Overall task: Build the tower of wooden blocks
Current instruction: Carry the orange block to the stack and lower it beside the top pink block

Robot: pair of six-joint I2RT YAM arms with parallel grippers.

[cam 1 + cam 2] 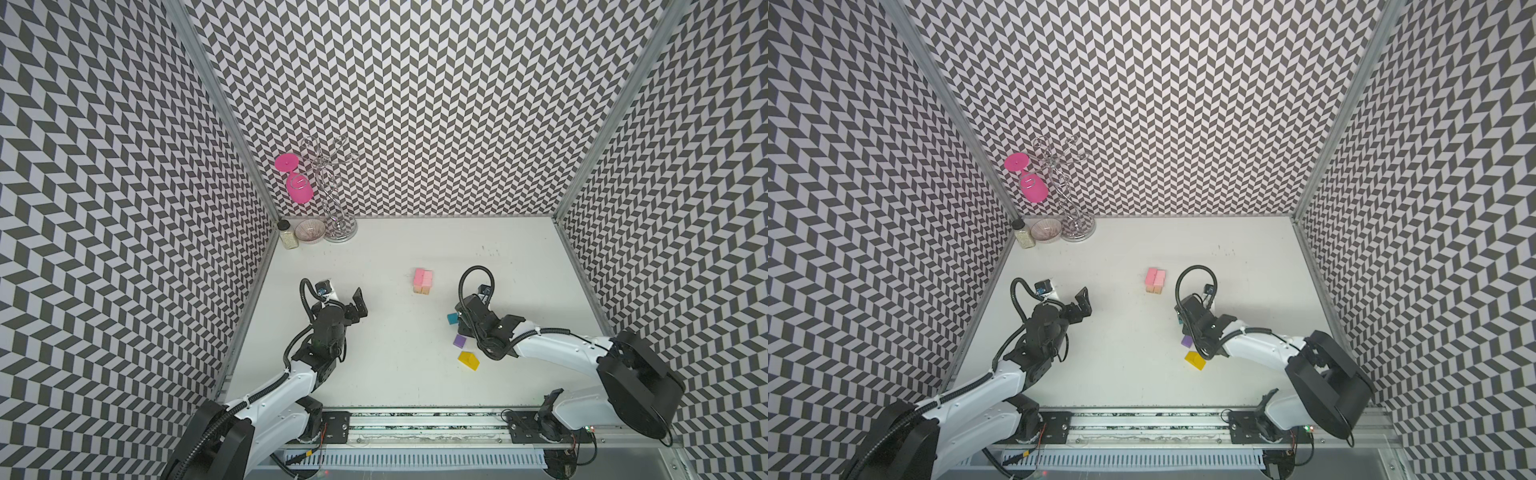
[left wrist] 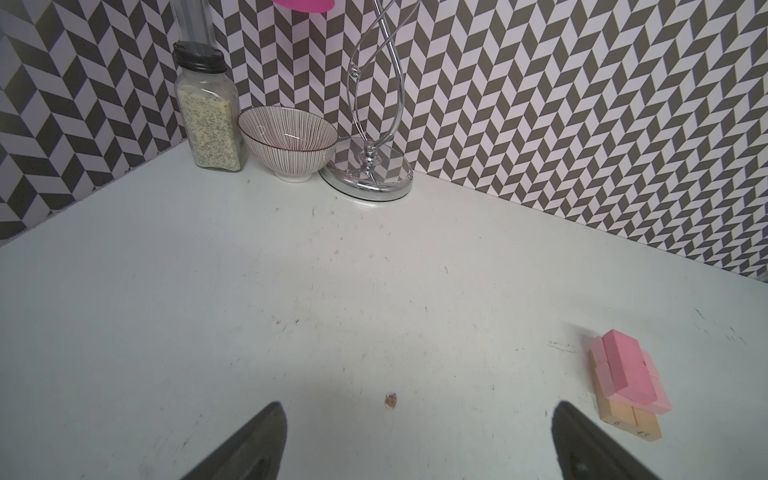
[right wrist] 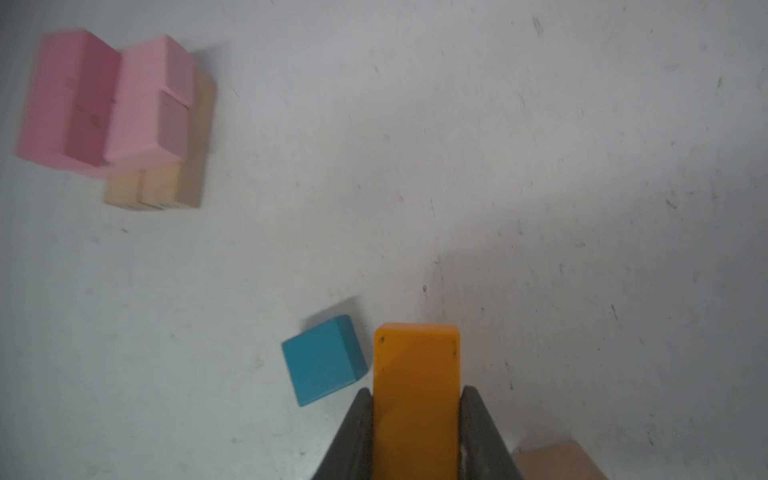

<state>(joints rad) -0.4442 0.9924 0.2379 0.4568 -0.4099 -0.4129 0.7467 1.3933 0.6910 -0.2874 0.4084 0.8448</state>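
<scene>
The tower (image 1: 423,281) (image 1: 1155,281) is a low stack of pink slabs on tan bars, mid-table; it also shows in the wrist views as the tower (image 2: 627,382) (image 3: 112,108). My right gripper (image 3: 417,390) is shut on an orange slab (image 3: 417,357), lifted just above the table to the tower's right and nearer the front. A teal cube (image 3: 322,359) (image 1: 452,319) lies beside it. Closer to the front lie a purple cube (image 1: 459,340) and a yellow roof piece (image 1: 468,360). My left gripper (image 1: 359,305) (image 2: 417,405) hovers open and empty at the left.
A spice jar (image 1: 287,235), a striped bowl (image 1: 310,231) and a chrome stand (image 1: 338,216) with a hanging pink goblet (image 1: 297,185) fill the back left corner. A tan block (image 3: 552,461) lies just beside the right fingers. Patterned walls close three sides.
</scene>
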